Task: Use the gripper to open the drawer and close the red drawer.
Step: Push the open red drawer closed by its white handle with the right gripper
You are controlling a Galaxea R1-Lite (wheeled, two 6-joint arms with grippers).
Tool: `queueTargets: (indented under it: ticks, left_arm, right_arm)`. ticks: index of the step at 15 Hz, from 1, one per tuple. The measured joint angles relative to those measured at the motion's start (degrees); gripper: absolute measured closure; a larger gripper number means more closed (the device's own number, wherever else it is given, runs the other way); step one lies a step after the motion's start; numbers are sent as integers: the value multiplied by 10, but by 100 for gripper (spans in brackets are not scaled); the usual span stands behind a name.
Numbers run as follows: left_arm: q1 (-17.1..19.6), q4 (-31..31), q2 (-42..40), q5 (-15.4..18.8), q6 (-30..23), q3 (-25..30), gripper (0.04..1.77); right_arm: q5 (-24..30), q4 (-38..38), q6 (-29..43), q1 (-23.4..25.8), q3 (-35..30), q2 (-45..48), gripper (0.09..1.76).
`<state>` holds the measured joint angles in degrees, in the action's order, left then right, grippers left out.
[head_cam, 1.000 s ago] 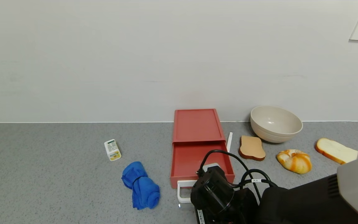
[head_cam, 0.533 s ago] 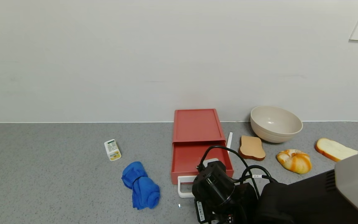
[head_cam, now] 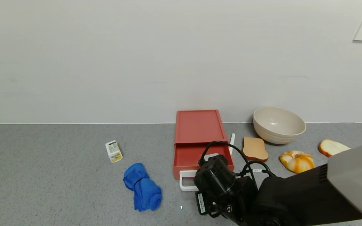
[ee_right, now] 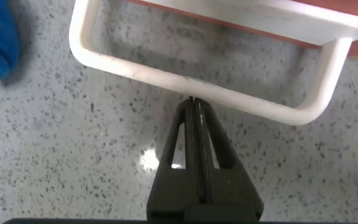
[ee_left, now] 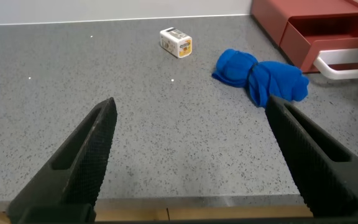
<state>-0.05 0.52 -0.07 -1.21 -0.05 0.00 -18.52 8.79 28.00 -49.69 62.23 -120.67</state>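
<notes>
Writing on the small white box (head_cam: 113, 151) is unreadable; right claw (ee_right: 192, 107), closed, touches the drawer (head_cam: 199, 138) handle (ee_right: 194, 81); left claw (ee_left: 194, 162) open.

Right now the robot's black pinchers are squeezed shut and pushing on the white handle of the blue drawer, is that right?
Almost. The drawer is red, not blue; the blue thing is the cloth lying beside it. The head view shows both. In the right wrist view the right gripper is shut, its tips against the outside of the white handle.
</notes>
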Motion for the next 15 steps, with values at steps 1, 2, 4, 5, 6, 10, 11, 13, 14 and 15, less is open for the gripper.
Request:
queueTargets:
  ticks: [1, 2, 4, 5, 6, 10, 11, 13, 14, 15]
  left_arm:
    - [0, 0, 0, 0, 0, 0, 9]
    - [0, 0, 0, 1, 0, 0, 9]
    - [0, 0, 0, 1, 0, 0, 9]
    - [0, 0, 0, 1, 0, 0, 9]
    - [0, 0, 0, 1, 0, 0, 9]
    - [0, 0, 0, 1, 0, 0, 9]
    - [0, 0, 0, 1, 0, 0, 9]
    - [0, 0, 0, 1, 0, 0, 9]
    - [0, 0, 0, 1, 0, 0, 9]
    - [0, 0, 0, 1, 0, 0, 9]
  right_arm:
    - [1, 6, -7, 3, 3, -3, 173]
    - [1, 12, -13, 7, 7, -7, 173]
    - [1, 17, -19, 14, 19, -14, 173]
    - [1, 18, -22, 17, 25, -18, 173]
    - [1, 18, -25, 21, 32, -22, 173]
    - [1, 19, -42, 34, 61, -38, 173]
    - [2, 22, -48, 39, 67, -43, 173]
    - [18, 27, -57, 47, 78, -50, 173]
    - [26, 28, -63, 51, 84, -52, 173]
    - [30, 28, -67, 56, 90, -55, 173]
